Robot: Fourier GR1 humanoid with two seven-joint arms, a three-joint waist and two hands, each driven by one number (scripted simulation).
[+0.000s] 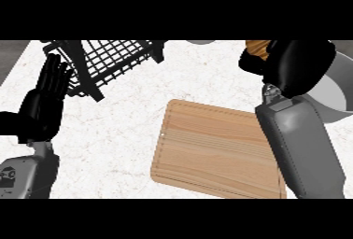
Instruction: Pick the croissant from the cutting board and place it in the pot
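Right hand [296, 60]: fingers curled round the croissant [257, 48], held at far right, off the wooden cutting board [214, 149] and at the left rim of the grey pot [332, 95]. Left hand [43, 100] rests at the left edge, fingers straight and pointing up, beside a black wire rack [114, 58].

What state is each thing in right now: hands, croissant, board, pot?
left robot hand: open, resting at left, fingers up
right robot hand: shut on croissant, over pot
croissant: held, off the board, mostly hidden
cutting board: flat, visible part bare
pot: upright, no lid, partly hidden
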